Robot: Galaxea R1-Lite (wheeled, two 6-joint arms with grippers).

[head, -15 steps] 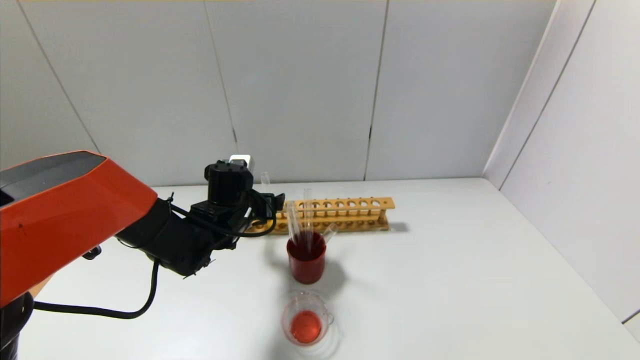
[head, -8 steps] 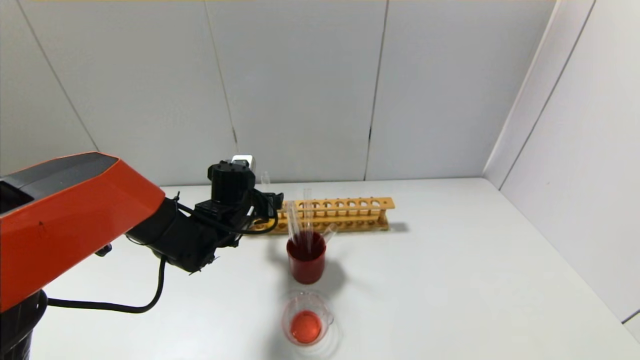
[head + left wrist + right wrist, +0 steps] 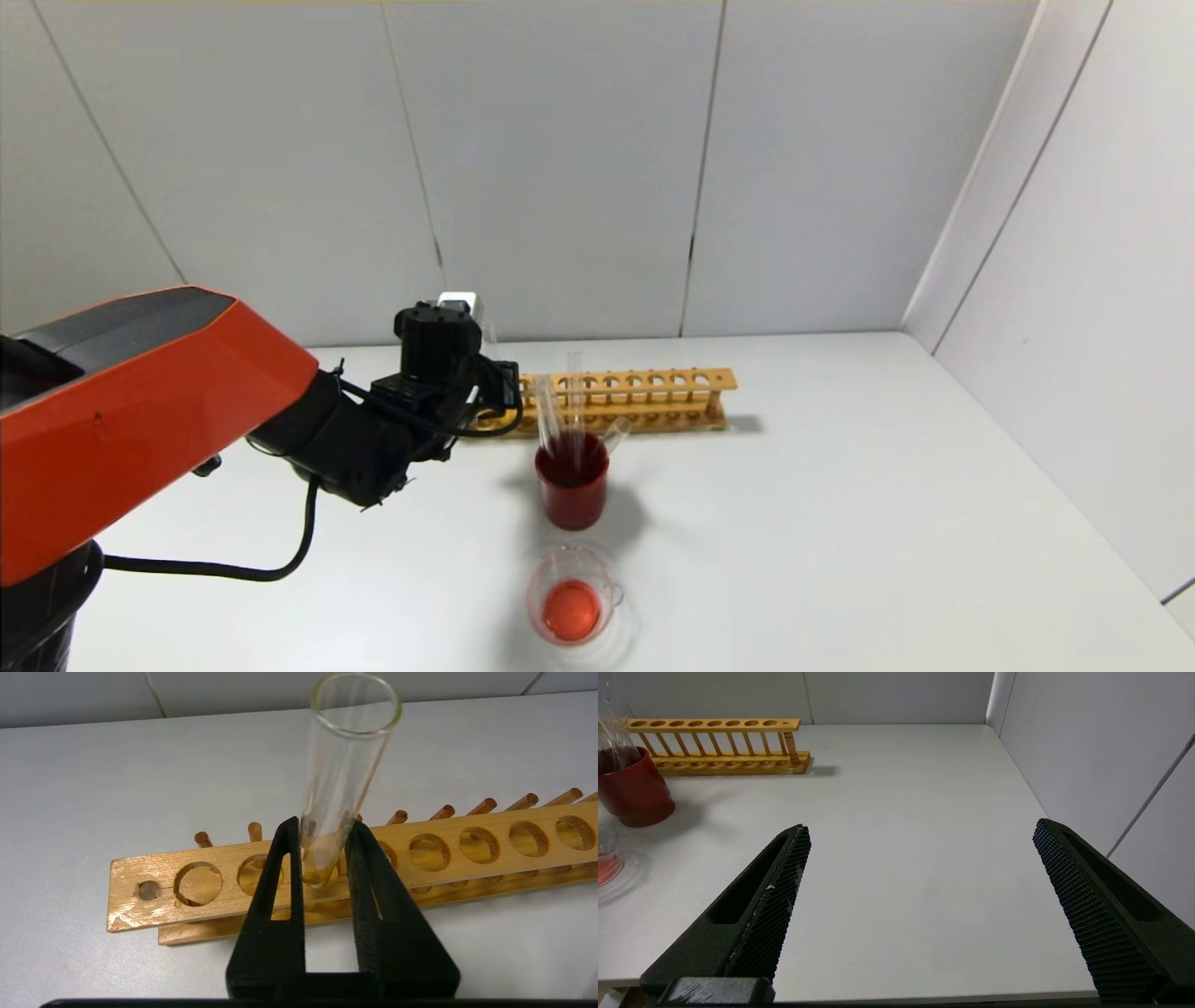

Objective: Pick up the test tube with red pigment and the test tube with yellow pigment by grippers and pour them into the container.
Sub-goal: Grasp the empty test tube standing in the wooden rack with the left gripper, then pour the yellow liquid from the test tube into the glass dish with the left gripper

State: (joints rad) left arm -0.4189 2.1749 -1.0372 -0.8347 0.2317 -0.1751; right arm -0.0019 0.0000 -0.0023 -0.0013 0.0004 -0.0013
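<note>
Left gripper (image 3: 322, 835) is clamped on the yellow tube (image 3: 343, 765), which stands upright in the rack (image 3: 490, 847) at 12 o'clock from the beaker (image 3: 571, 597). Step in hand: pickup. Next move likely calls for a straight lift clear of the hole. Right gripper (image 3: 920, 868) is parked, jaws wide.

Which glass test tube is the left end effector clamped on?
The clear glass test tube with yellow liquid standing in the wooden rack; the other tubes lean in the dark red cup.
</note>
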